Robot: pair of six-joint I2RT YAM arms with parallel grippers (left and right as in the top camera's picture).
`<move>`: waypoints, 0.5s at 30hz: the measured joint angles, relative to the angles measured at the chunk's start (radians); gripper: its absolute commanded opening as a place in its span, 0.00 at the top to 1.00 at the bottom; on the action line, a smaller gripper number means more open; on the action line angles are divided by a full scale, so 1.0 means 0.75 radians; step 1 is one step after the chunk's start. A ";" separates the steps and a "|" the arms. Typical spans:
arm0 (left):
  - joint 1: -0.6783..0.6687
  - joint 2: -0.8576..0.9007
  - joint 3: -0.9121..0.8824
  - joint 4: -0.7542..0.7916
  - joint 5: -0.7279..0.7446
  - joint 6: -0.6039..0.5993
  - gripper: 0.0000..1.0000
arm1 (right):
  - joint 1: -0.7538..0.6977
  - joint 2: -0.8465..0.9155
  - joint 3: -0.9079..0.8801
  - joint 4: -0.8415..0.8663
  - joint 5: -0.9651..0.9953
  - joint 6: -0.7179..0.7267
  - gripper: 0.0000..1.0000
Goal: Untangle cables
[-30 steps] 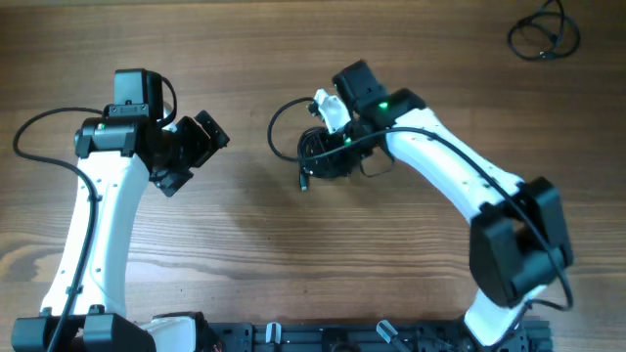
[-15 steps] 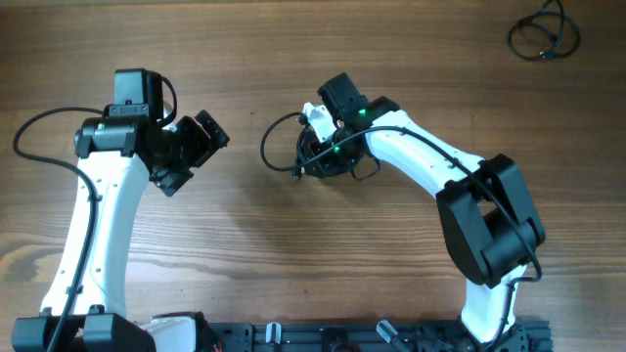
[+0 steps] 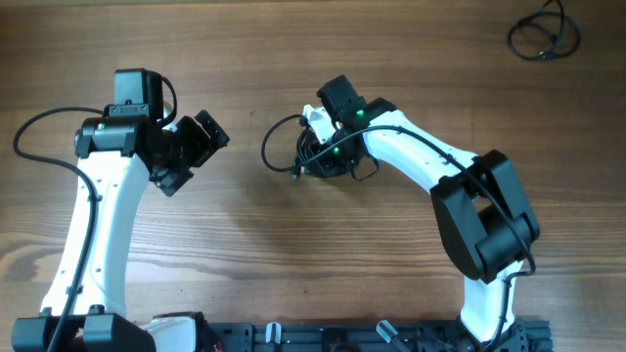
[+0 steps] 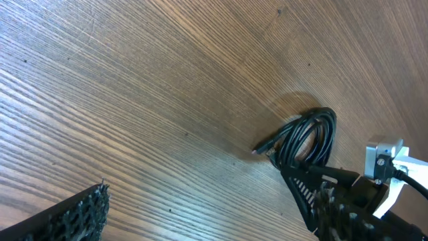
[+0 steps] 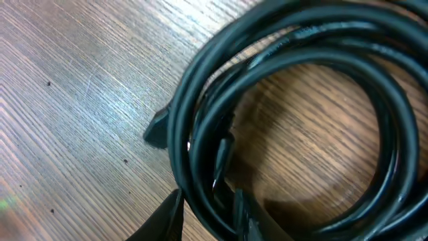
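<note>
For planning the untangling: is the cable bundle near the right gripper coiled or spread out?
Coiled: the cable bundle shows several round loops stacked together.

Going by my feed, the table is wood with a strong streaky grain, smooth, and has a soft satin sheen where the light hits it. The cables look like black rubbery plastic, smooth and pretty glossy. The arm shells are white plastic, slightly shiny, and the joint housings are matt black. The finger pads are black and rough, kind of knobbly.
</note>
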 measured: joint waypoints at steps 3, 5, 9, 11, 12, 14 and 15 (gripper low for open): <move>0.000 0.000 0.000 0.001 0.000 0.000 0.00 | 0.000 0.001 0.001 0.004 -0.002 -0.001 0.96; 0.000 0.000 0.000 0.001 0.000 0.000 0.00 | 0.000 0.003 0.037 -0.032 -0.017 0.007 0.96; 0.000 0.000 0.000 0.001 0.000 0.000 0.00 | -0.001 -0.024 0.177 -0.129 -0.027 0.016 0.96; 0.000 0.000 0.000 0.001 0.000 0.000 0.00 | -0.003 -0.095 0.197 -0.148 -0.026 0.036 0.96; 0.000 0.000 0.000 0.001 0.000 0.000 0.00 | -0.005 -0.151 0.212 -0.148 -0.027 0.045 0.96; 0.000 0.000 0.000 0.001 0.000 0.000 0.00 | -0.016 -0.229 0.222 -0.143 -0.027 0.078 0.96; 0.000 0.000 0.000 0.002 0.000 0.000 0.00 | -0.027 -0.271 0.224 -0.133 -0.027 0.115 0.96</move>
